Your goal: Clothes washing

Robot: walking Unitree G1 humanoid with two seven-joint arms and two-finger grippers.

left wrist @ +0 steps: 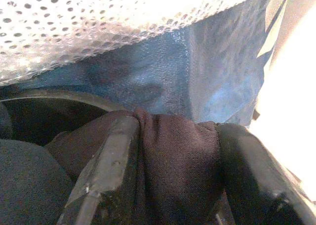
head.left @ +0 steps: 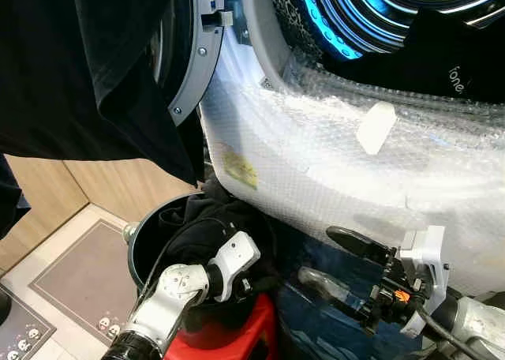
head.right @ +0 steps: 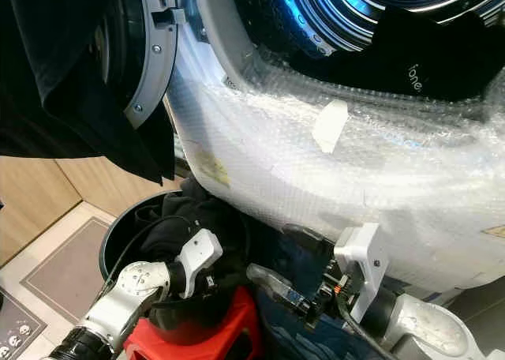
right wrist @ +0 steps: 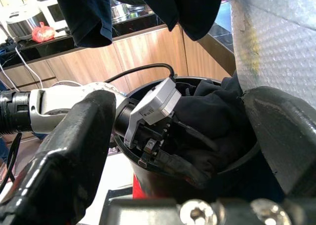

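The washing machine's drum (head.left: pixel 379 13) is cut off at the frame's top; dark laundry (head.left: pixel 205 226) hides the left hand's fingertips

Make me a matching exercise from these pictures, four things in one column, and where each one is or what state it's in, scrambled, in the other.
Things:
1. left gripper
2. right gripper
3. dark garment
4. red stool

Places or states:
A. hanging over the open washer door
B. under the black bucket
C. open, beside the bucket, below the bubble-wrapped washer front
D. shut on dark cloth in the bucket

Pairs: 1-D, 2-C, 3-A, 4-B
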